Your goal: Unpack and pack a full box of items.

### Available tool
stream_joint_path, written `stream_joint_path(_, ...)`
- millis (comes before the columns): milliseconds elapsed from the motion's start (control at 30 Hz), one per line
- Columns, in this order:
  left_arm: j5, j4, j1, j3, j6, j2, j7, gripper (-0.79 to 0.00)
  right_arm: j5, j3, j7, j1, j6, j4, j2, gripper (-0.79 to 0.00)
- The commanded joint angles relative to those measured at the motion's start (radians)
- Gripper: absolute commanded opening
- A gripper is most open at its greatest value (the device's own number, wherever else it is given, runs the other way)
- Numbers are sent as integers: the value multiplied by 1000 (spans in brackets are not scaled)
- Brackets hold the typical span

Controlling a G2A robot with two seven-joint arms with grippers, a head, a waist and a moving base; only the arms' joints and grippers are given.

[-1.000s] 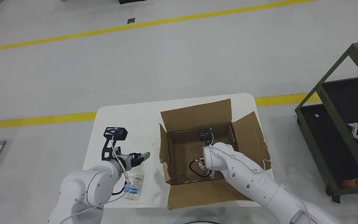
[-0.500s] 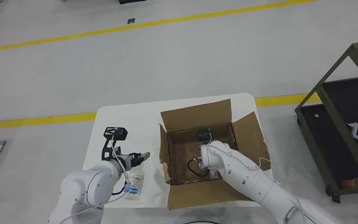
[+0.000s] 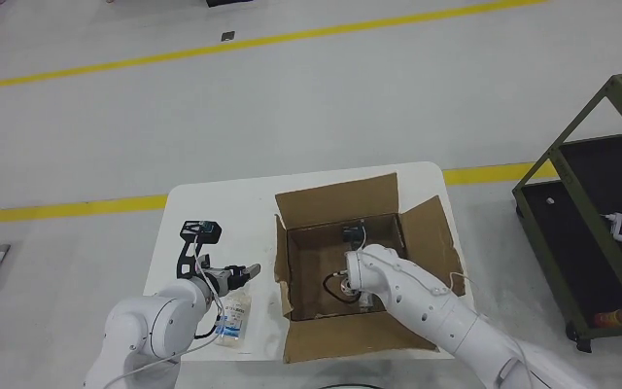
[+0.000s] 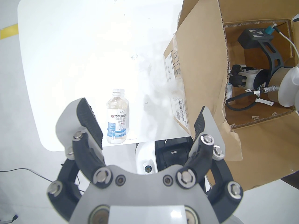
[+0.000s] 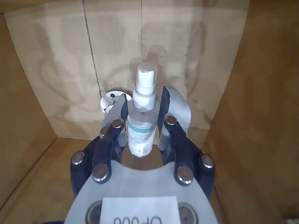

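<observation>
Spray bottle (image 5: 142,127) is between your right gripper's closing fingers inside the cardboard box (image 5: 46,59); in the top view the arm (image 3: 418,292) covers part of it. Your left gripper (image 4: 144,113) hangs open above the worktop (image 4: 70,36).

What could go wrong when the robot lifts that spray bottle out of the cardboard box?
1. The right arm's jaws are closing on the spray bottle across its smooth round body, so it might slip or tilt while rising.
2. The cardboard box has flaps sticking up; the arm could snag one and drag the box.
3. The clear bottle sits close to the table edge, so a bump might knock it off.
</observation>
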Motion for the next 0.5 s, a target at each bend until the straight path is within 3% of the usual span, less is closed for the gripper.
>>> stream_joint_path(0, 0, 0, 0, 0, 0, 0, 0, 0, -17, -1, -3, -1, 3, -17, 5, -656)
stream_joint_path(33, 0, 0, 0, 0, 0, 0, 0, 0, -36, -4, -2, 1, 2, -31, 8, -674)
stream_joint_path(67, 0, 0, 0, 0, 0, 0, 0, 0, -54, -6, -1, 1, 1, -45, 10, -754)
stream_joint_path(100, 0, 0, 0, 0, 0, 0, 0, 0, -74, -6, 0, 0, 0, -64, 13, -785)
stream_joint_path(433, 0, 0, 0, 0, 0, 0, 0, 0, -254, 38, 73, -1, -74, -115, 24, -785)
stream_joint_path(467, 0, 0, 0, 0, 0, 0, 0, 0, -262, 44, 85, -3, -85, -117, 22, -650)
